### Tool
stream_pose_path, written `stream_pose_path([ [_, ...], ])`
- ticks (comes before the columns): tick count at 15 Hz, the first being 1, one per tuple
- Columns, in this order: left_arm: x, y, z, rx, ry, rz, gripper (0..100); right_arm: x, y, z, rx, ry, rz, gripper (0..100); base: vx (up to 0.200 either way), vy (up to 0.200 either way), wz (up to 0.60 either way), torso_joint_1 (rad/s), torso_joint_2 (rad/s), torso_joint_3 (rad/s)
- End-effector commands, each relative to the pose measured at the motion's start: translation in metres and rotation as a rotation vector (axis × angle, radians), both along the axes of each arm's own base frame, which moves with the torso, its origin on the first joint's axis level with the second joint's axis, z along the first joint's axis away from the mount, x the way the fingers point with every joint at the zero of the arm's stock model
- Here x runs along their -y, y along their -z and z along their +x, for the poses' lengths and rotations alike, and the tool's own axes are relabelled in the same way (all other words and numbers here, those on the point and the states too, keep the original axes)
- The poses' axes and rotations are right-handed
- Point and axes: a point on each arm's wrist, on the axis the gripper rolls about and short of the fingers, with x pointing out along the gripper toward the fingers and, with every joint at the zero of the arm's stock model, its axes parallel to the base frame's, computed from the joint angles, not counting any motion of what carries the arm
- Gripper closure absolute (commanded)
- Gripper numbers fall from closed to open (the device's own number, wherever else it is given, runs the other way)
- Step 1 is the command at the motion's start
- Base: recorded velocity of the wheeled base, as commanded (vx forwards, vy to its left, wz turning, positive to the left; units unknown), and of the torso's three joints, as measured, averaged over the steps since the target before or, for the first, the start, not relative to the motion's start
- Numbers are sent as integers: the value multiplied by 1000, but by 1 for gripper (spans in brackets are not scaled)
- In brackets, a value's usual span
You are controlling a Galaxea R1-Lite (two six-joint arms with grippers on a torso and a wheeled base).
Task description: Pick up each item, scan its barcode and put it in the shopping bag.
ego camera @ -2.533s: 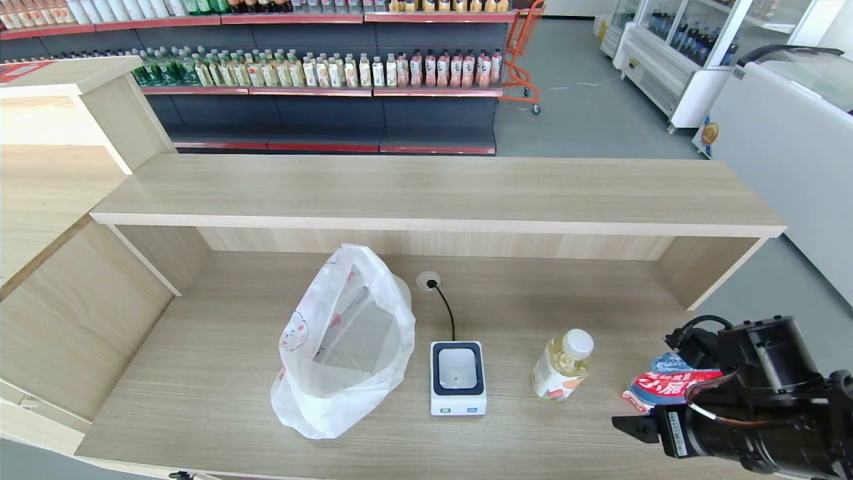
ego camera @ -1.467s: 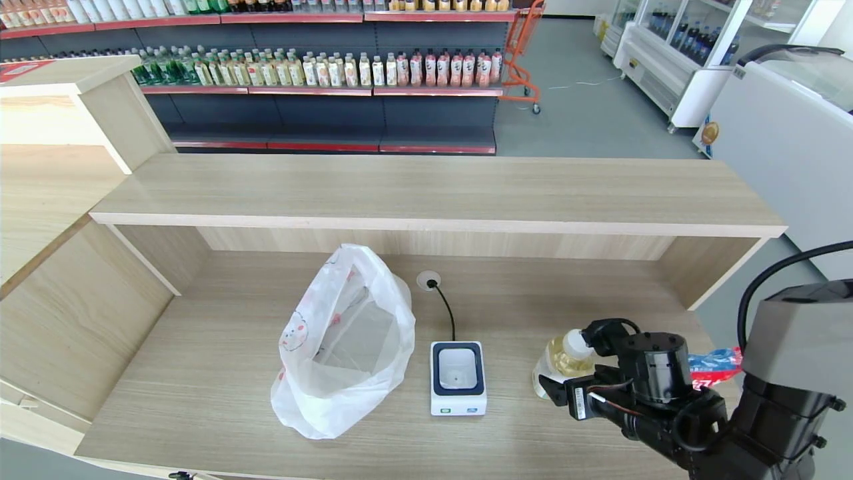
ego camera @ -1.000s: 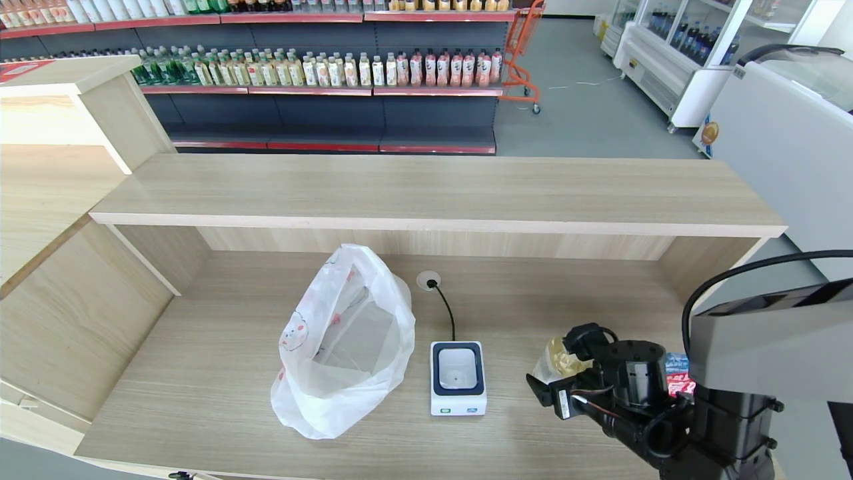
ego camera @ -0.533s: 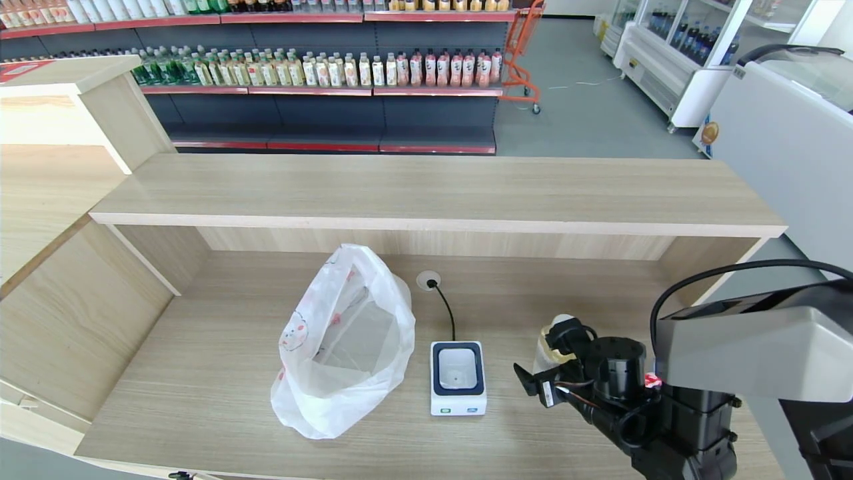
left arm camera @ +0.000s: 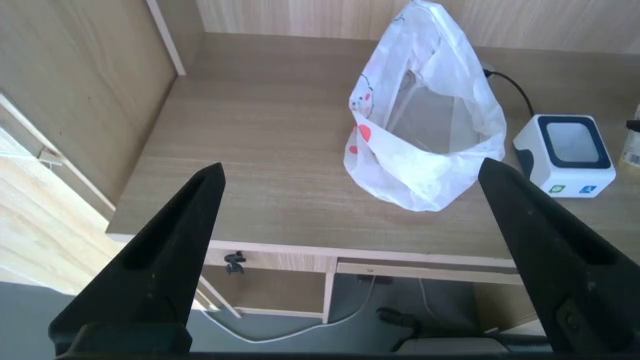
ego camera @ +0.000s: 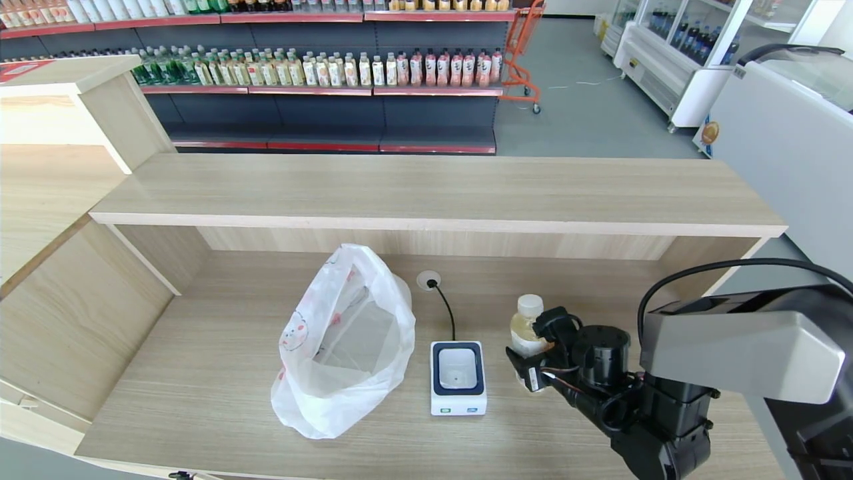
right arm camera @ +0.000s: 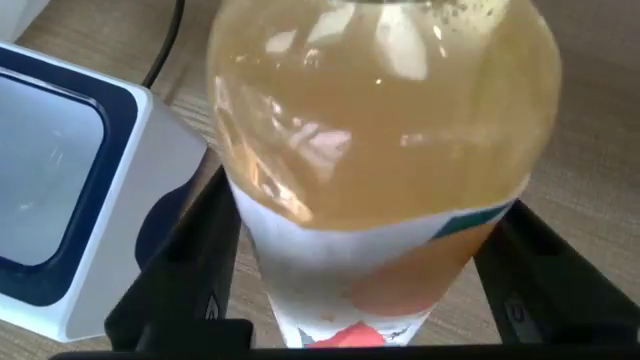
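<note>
We are gripping the bottle point(ego camera: 526, 327) upright in our right claw point(ego camera: 536, 350), just right of the scanner point(ego camera: 457, 377) on the bench point(ego camera: 200, 400). Our left claw point(left arm camera: 350, 170) is hanging spread wide. The shopping bag point(ego camera: 343, 347) is standing open just left of the scanner.

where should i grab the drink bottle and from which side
Grip the bottle on its labelled lower body, fingers on opposite sides, coming from the robot's right as the right gripper does. It stands upright and round; the shoulder and cap taper.
</note>
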Motion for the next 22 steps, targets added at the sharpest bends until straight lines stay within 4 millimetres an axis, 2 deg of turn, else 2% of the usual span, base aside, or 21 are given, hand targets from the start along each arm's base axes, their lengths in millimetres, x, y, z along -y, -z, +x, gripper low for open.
stream_pose_path([
  [1, 0, 0, 0, 0, 0, -1, 0, -2, -5, 2, 22, 0, 7, 100, 0, 0, 0, 0, 0, 0],
  [6, 0, 0, 0, 0, 0, -1, 0, -2, -30, 2, 45, -26, 80, 100, 0, 0, 0, 0, 0, 0],
  [8, 0, 0, 0, 0, 0, -1, 0, 3, -55, -8, 34, -67, 165, 100, 0, 0, 0, 0, 0, 0],
  [10, 0, 0, 0, 0, 0, -1, 0, 9, -91, -28, -8, -153, 287, 100, 0, 0, 0, 0, 0, 0],
  [12, 0, 0, 0, 0, 0, -1, 0, 20, -132, -61, -78, -313, 405, 100, 0, 0, 0, 0, 0, 0],
  [14, 0, 0, 0, 0, 0, 0, 0, 27, -160, -83, -93, -468, 450, 100, 0, 0, 0, 0, 0, 0],
  [16, 0, 0, 0, 0, 0, -1, 0, 28, -175, -95, -88, -550, 490, 100, 0, 0, 0, 0, 0, 0],
  [17, 0, 0, 0, 0, 0, -1, 0, 22, -182, -106, -109, -620, 520, 100, 0, 0, 0, 0, 0, 0],
  [19, 0, 0, 0, 0, 0, -1, 0, 15, -188, -121, -144, -669, 534, 100, 0, 0, 0, 0, 0, 0],
  [22, 0, 0, 0, 0, 0, -1, 0, 7, -186, -145, -184, -746, 526, 100, 0, 0, 0, 0, 0, 0],
])
